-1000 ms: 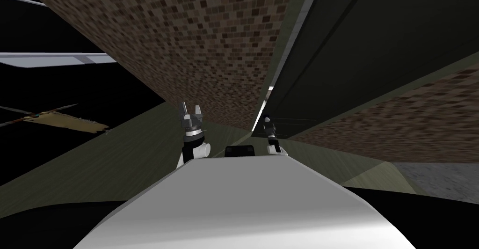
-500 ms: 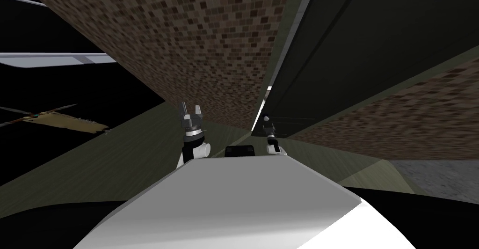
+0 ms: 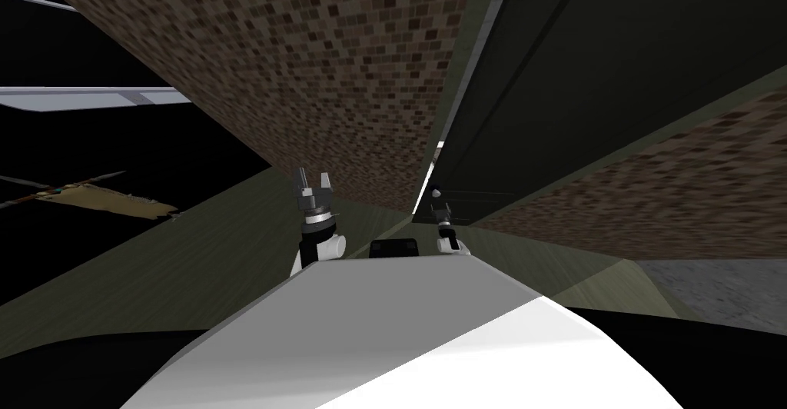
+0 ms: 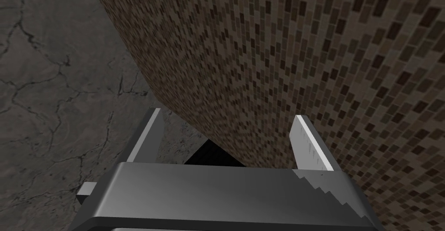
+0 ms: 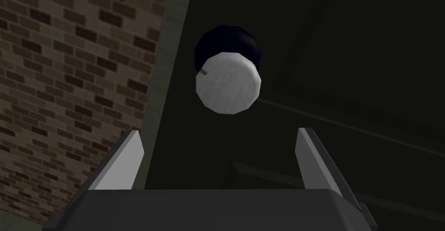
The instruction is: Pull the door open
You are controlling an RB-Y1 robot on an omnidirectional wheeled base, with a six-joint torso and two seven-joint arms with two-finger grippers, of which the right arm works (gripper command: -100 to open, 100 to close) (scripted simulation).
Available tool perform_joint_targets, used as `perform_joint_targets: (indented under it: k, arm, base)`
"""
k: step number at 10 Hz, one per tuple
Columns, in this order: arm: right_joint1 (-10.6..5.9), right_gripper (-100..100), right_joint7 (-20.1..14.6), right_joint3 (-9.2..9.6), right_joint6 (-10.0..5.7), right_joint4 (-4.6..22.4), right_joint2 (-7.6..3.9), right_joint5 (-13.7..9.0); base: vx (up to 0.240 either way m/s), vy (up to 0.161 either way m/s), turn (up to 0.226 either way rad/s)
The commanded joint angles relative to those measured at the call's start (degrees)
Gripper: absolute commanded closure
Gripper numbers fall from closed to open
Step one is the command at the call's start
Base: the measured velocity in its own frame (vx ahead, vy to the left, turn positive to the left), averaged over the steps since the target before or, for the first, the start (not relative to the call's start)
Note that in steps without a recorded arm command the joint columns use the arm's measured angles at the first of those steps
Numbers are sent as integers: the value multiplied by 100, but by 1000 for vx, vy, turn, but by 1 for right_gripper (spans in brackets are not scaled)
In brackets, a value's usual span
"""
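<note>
The door (image 3: 615,66) is a dark panelled slab at the upper right of the head view. In the right wrist view its round white knob (image 5: 228,83) sits on a dark base against the door (image 5: 347,67). My right gripper (image 5: 218,132) is open and a short way back from the knob, which lies ahead of the gap between the fingers and untouched. In the head view the right gripper (image 3: 436,197) is at the door's near edge. My left gripper (image 3: 313,180) is open and empty, held up in front of a brick wall (image 4: 326,67).
A brown brick wall (image 3: 323,66) runs left of the door, with a grey-green door frame (image 5: 167,89) between them. A thin bright slit (image 3: 425,189) shows along the door's edge. More brick wall (image 3: 692,189) lies right of the door. Black area (image 3: 77,143) at far left.
In the head view the door, its frame and the right-hand wall have slid slightly left. The left side of the picture and both grippers have hardly moved.
</note>
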Motion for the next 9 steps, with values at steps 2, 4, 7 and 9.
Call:
perform_joint_targets:
  k: [2,4,7,9]
  arm:
    - [-15,-100,-418,-23,14,4,33,62]
    - [-12,-100,-668,-37,31,-17,57,100]
    - [-8,-100,-1090,-61,63,-53,99,168]
    - [-4,-100,-1452,-82,90,-86,136,226]
  base:
    - [-27,-7,-7]
    - [-31,-6,-11]
    - [-25,-12,-9]
    - [-18,-10,-11]
